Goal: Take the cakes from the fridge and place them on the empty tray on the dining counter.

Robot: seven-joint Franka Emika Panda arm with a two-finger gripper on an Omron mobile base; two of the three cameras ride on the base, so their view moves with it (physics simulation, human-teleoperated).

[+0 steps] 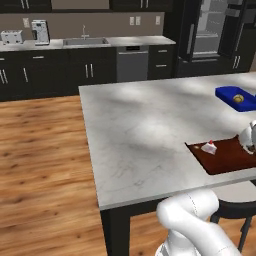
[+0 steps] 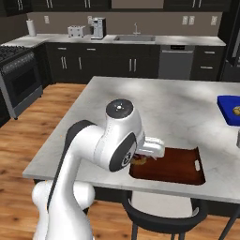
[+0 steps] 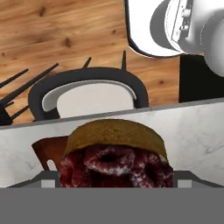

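A cake (image 3: 114, 155) with a dark red top and brown body fills the hand view, sitting between my wide-apart fingertips (image 3: 49, 183). My gripper (image 3: 116, 184) is closed on it, low over the left end of the dark reddish-brown tray (image 2: 180, 168). In the right base view the same cake (image 2: 139, 160) shows just below the hand, held above the tray. Another small cake (image 1: 209, 147), whitish with a red top, rests on the tray (image 1: 225, 159) in the left base view, left of my gripper (image 1: 248, 141). The tray lies on the marbled dining counter (image 1: 145, 130). The black fridge (image 1: 210, 30) stands open at the back.
A blue tray (image 1: 235, 97) holding orange-brown food sits farther back on the counter. A black stool (image 3: 87, 94) stands just below the counter edge by the tray. The wall counter with sink (image 2: 133, 38) and a stove (image 2: 18, 75) lie beyond.
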